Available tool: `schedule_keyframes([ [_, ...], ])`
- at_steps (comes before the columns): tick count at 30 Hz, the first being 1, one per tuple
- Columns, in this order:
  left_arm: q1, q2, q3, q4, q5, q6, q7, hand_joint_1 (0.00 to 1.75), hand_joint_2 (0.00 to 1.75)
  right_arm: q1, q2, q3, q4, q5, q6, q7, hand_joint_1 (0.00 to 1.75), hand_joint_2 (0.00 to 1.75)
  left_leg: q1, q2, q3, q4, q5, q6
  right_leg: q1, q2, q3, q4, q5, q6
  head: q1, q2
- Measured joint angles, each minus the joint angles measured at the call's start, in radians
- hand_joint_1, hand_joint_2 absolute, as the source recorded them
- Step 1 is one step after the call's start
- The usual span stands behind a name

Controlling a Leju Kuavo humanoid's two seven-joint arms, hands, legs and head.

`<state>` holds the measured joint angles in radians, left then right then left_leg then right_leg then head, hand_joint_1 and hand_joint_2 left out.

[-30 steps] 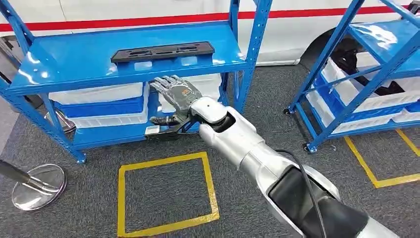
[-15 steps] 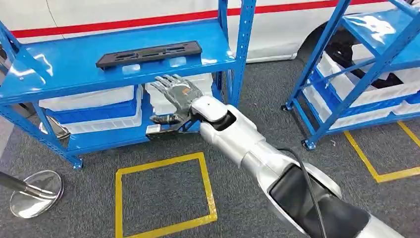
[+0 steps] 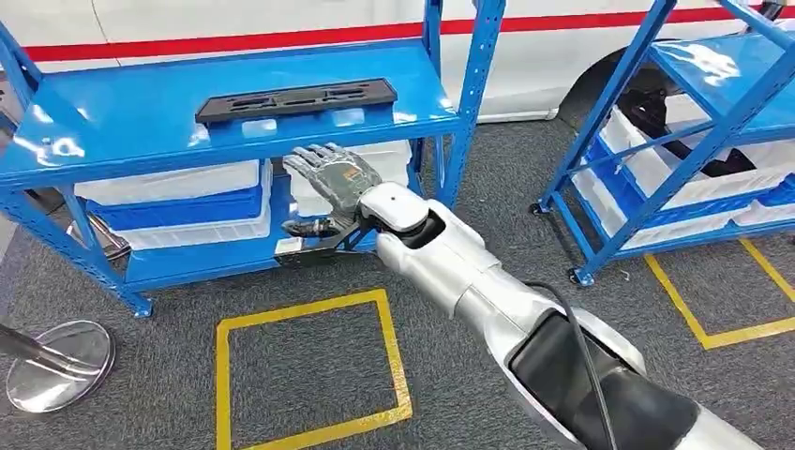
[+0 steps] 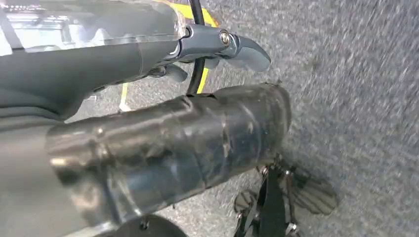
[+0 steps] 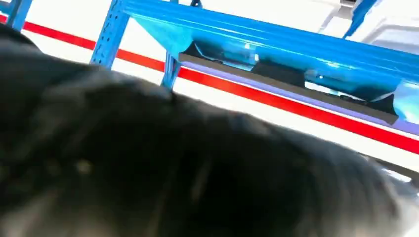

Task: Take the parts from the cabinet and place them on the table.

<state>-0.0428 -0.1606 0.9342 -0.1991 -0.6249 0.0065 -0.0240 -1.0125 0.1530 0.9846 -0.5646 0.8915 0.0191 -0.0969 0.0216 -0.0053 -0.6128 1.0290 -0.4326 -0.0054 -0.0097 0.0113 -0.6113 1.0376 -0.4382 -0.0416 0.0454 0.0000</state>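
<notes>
A long, flat black part with cut-out slots is lying lengthwise on the top shelf of the blue cabinet, near its front edge. I am holding my right hand just below that shelf's lip, fingers spread wide and holding nothing, thumb pointing out to the side. My left hand is open and empty, pointing down. White and blue bins are filling the lower shelf behind my hand. Grey carpet with a yellow taped square is lying open before the cabinet; a second blue rack is standing well apart.
</notes>
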Motion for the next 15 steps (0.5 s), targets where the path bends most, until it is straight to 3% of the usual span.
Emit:
schedule_keyframes([
  [7, -0.002, -0.001, 0.000, 0.000, -0.006, -0.001, -0.011, 0.00, 0.00, -0.001, 0.014, 0.020, 0.000, 0.019, 0.015, -0.003, 0.00, 0.00, -0.006, 0.000, -0.001, 0.000, 0.000, 0.012, -0.004, 0.000, 0.002, -0.008, 0.007, 0.013, 0.000, 0.000],
  [10, -0.003, 0.000, 0.000, 0.000, -0.006, 0.001, -0.014, 0.00, 0.00, 0.000, 0.029, 0.033, -0.001, 0.024, 0.021, -0.007, 0.00, 0.00, -0.007, 0.000, -0.002, 0.001, 0.000, 0.013, -0.007, 0.000, 0.003, -0.010, 0.006, 0.046, 0.000, 0.000],
  [12, -0.003, 0.000, 0.001, 0.000, -0.006, 0.002, -0.014, 0.00, 0.00, 0.000, 0.036, 0.042, -0.001, 0.024, 0.026, -0.011, 0.00, 0.00, -0.010, 0.000, -0.004, 0.005, -0.001, 0.015, -0.010, 0.000, 0.004, -0.013, 0.008, 0.052, 0.000, 0.000],
  [13, -0.003, 0.000, 0.002, 0.000, -0.006, 0.007, -0.014, 0.00, 0.00, 0.001, 0.041, 0.048, -0.001, 0.026, 0.027, -0.011, 0.00, 0.00, -0.014, -0.001, -0.005, 0.008, -0.002, 0.027, -0.019, -0.001, 0.005, -0.018, 0.010, 0.071, 0.000, 0.000],
  [15, -0.004, 0.000, 0.005, 0.000, -0.005, 0.020, -0.011, 0.00, 0.00, 0.002, 0.047, 0.049, -0.001, 0.028, 0.031, -0.013, 0.00, 0.00, -0.013, 0.000, -0.003, 0.000, -0.004, 0.033, -0.016, -0.001, 0.007, -0.024, 0.009, 0.079, 0.000, 0.000],
])
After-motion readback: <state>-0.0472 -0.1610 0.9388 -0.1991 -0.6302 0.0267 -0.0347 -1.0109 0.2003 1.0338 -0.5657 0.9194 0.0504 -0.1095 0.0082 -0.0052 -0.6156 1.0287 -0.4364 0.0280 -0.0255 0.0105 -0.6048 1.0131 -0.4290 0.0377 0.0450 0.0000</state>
